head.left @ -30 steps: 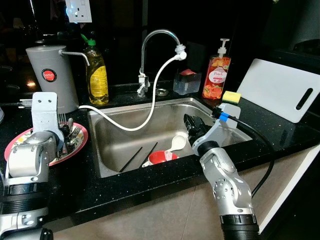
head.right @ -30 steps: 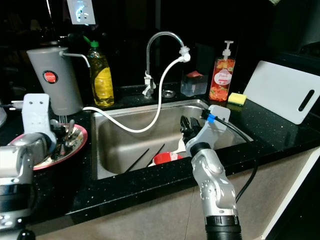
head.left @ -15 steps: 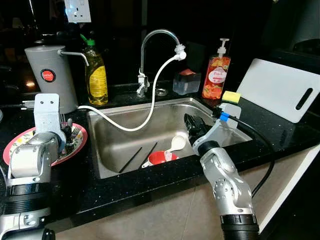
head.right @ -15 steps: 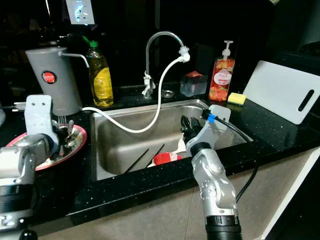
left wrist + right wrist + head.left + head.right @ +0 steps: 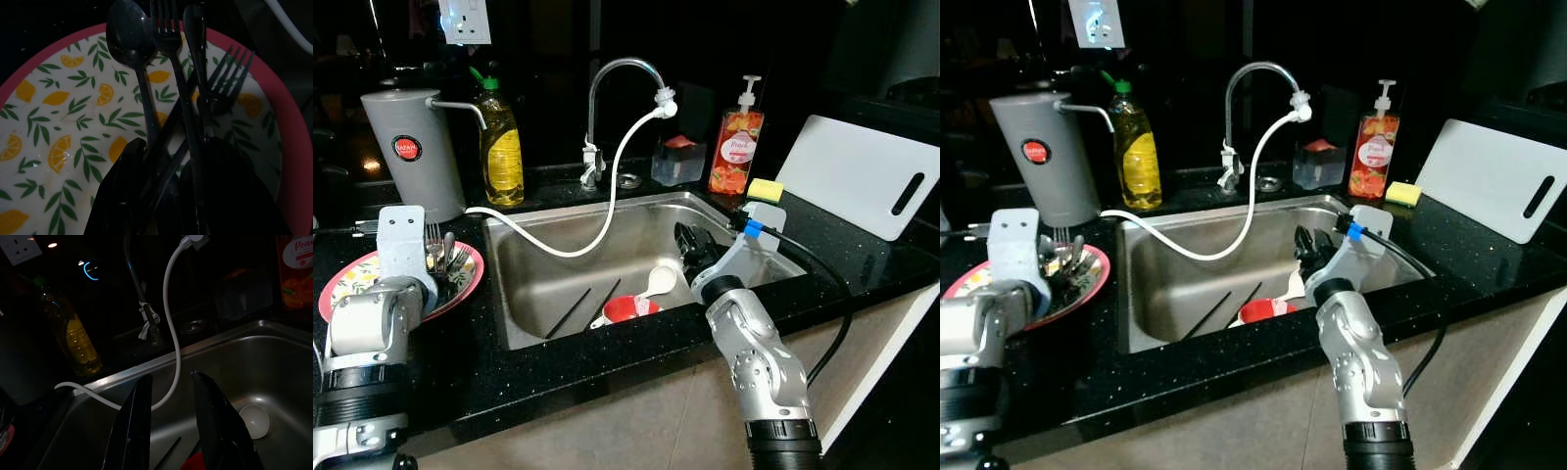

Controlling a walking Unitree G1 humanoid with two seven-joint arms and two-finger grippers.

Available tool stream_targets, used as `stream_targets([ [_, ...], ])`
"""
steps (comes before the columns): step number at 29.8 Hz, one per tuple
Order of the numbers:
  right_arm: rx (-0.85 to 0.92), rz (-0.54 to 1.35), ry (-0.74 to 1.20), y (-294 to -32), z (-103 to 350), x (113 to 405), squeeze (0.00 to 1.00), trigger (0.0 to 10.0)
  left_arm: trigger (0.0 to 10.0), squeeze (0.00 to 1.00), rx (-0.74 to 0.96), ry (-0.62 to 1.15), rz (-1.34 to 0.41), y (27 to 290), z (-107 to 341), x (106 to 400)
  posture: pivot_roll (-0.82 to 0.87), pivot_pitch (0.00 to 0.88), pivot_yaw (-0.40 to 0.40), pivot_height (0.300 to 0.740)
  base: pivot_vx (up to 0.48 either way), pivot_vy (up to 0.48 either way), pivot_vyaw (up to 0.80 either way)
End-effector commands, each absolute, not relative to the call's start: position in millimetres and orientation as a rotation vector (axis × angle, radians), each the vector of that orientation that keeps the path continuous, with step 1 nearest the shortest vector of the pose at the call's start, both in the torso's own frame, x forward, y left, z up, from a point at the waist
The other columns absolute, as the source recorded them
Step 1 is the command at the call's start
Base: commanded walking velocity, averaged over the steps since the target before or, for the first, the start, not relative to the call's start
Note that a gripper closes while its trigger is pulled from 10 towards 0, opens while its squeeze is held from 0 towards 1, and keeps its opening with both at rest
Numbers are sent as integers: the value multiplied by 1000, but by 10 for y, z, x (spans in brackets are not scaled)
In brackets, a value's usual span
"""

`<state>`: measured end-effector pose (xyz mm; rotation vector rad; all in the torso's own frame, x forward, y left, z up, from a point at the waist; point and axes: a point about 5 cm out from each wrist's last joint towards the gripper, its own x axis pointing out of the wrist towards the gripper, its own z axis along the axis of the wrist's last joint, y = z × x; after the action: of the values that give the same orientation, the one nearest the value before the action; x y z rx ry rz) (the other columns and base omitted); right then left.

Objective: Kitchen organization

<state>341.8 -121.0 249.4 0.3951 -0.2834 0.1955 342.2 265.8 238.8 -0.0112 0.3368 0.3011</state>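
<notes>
The left gripper [image 5: 168, 161] was open around cutlery [image 5: 168, 88] over the lemon-print plate [image 5: 357, 279] at the counter's nine o'clock edge. The right gripper [image 5: 171, 396] hung slightly parted and empty above the sink [image 5: 558, 284]. At about one o'clock, the red soap bottle [image 5: 736, 142] read "Peach".

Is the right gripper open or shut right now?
Open: the right gripper holds its two black fingers apart over the sink, with nothing between them.

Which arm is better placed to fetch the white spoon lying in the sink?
Right. Its end effector hangs open over the sink, well above the white spoon; the left end effector is among cutlery on the plate.
</notes>
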Motion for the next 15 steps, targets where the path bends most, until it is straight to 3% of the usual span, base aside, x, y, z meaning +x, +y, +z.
stream_targets([
  [1,395,194,-292,-1219,2517,3436,0,10000,10000,0,-4,376,312,2714,2322,3429,-24,7,-11,740,0,0,0],
  [11,395,185,-294,-1244,2520,3422,0,10000,10000,0,-8,353,323,2806,2407,3475,-31,13,-6,740,0,0,0],
  [13,395,183,-292,-1247,2511,3419,0,10000,9176,0,-9,366,323,2825,2368,3455,-30,15,-6,740,0,0,0],
  [15,396,183,-292,-1247,2507,3417,0,10000,9176,0,-9,370,323,2832,2352,3451,-30,15,-6,740,0,0,0],
])
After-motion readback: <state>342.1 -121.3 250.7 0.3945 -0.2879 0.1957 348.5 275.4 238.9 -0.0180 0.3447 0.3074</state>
